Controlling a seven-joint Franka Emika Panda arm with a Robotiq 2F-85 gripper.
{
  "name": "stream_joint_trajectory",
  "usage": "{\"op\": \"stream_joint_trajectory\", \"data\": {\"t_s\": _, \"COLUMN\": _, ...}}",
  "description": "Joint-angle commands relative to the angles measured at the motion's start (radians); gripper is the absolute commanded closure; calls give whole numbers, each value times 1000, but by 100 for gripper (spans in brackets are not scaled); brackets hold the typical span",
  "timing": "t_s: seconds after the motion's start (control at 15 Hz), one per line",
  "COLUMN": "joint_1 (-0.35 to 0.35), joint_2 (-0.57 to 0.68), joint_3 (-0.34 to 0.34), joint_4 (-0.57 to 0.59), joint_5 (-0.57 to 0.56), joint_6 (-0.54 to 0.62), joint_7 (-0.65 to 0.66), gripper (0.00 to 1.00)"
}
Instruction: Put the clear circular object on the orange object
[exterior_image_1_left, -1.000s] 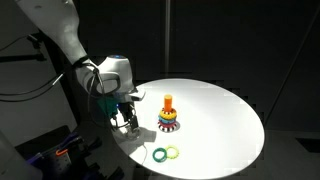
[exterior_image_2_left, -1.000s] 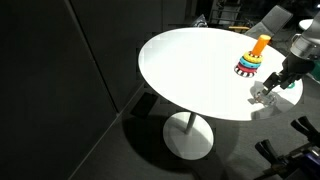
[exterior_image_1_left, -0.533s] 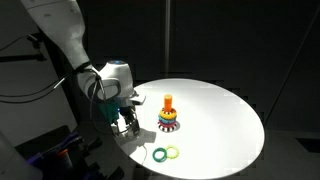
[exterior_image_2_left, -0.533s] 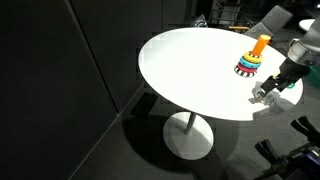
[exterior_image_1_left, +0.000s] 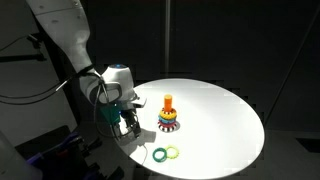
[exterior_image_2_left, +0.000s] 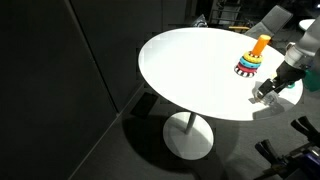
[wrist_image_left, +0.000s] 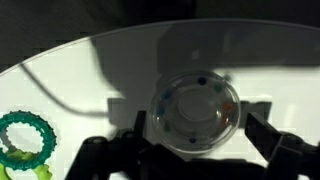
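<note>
Clear circular object (wrist_image_left: 193, 115) lies flat on the white tabletop (wrist_image_left: 80, 80), straddled by your pincer (wrist_image_left: 197, 128); the jaws do not pinch it. Lifting and carrying it to the orange object (exterior_image_1_left: 168, 101) nearby remain. It looks glassy, smooth and round; the peg is a short upright cylinder.

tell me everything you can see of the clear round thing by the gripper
The clear circular object is colourless and see-through, plastic by its look, with an inner circle and a few tiny coloured specks. In the wrist view it faces the camera flat against the white table, between the dark fingers of the gripper, which flank it closely. Whether they touch it cannot be told.
</note>
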Motion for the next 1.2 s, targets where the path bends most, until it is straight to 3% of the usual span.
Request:
{"op": "stream_joint_trajectory", "data": {"t_s": 0.0, "joint_1": -14, "joint_2": 26, "joint_3": 6, "joint_4": 22, "joint_5": 21, "joint_6": 11, "joint_7": -37, "gripper": 0}}
{"op": "stream_joint_trajectory", "data": {"t_s": 0.47, "joint_1": -20, "joint_2": 50, "joint_3": 11, "joint_4": 37, "joint_5": 24, "joint_6": 8, "joint_7": -40, "gripper": 0}}
{"op": "stream_joint_trajectory", "data": {"t_s": 0.53, "joint_1": -21, "joint_2": 52, "joint_3": 11, "joint_4": 38, "joint_5": 25, "joint_6": 8, "joint_7": -40, "gripper": 6}}
{"op": "stream_joint_trajectory", "data": {"t_s": 0.6, "joint_1": -24, "joint_2": 51, "joint_3": 13, "joint_4": 39, "joint_5": 28, "joint_6": 6, "joint_7": -40, "gripper": 26}}
{"op": "stream_joint_trajectory", "data": {"t_s": 0.67, "joint_1": -28, "joint_2": 41, "joint_3": 17, "joint_4": 40, "joint_5": 33, "joint_6": 1, "joint_7": -41, "gripper": 32}}
{"op": "stream_joint_trajectory", "data": {"t_s": 1.13, "joint_1": -53, "joint_2": -60, "joint_3": 43, "joint_4": 60, "joint_5": 81, "joint_6": -88, "joint_7": -57, "gripper": 32}}
